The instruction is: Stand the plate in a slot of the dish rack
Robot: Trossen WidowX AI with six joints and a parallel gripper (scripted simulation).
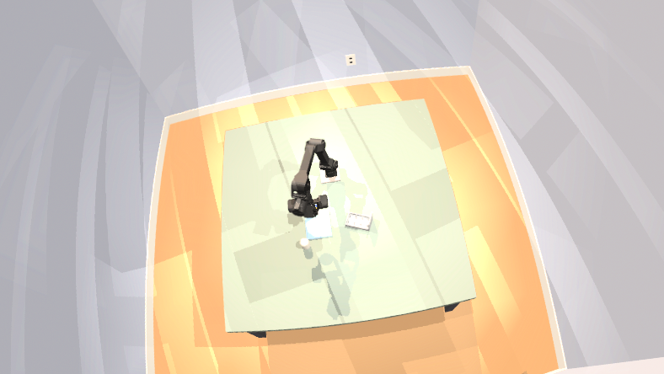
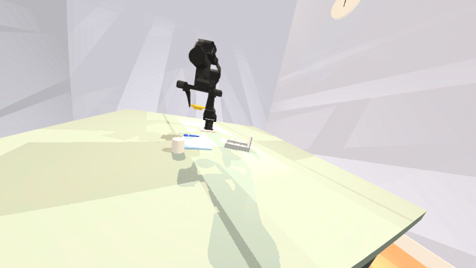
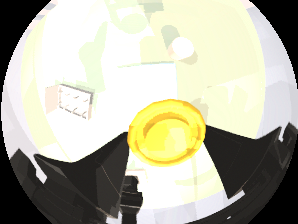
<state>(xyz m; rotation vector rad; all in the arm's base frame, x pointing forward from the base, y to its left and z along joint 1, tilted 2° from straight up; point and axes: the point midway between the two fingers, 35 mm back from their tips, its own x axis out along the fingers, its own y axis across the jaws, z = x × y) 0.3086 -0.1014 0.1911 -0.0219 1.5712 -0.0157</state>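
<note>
A yellow round plate [image 2: 198, 107] [image 3: 167, 137] is held across its rim between the fingertips, roughly level and well above the table. My gripper [image 2: 197, 107] [image 3: 166, 131] is shut on it, with the fingers wide apart on opposite sides of the rim. In the top view the arm mostly hides the plate. The small grey-white dish rack [image 1: 358, 227] [image 2: 237, 146] [image 3: 91, 106] stands on the table, with short rails inside and a taller panel at one end. It is to the right of the gripper in the top and exterior views and holds no plate.
A blue and white cloth [image 1: 318, 228] [image 2: 199, 148] [image 3: 150, 80] lies left of the rack in the top and exterior views. A blue utensil [image 2: 191, 136] lies at its back edge. A white cup [image 1: 304, 242] [image 2: 177, 145] [image 3: 181, 48] stands beside the cloth. The arm's base is behind.
</note>
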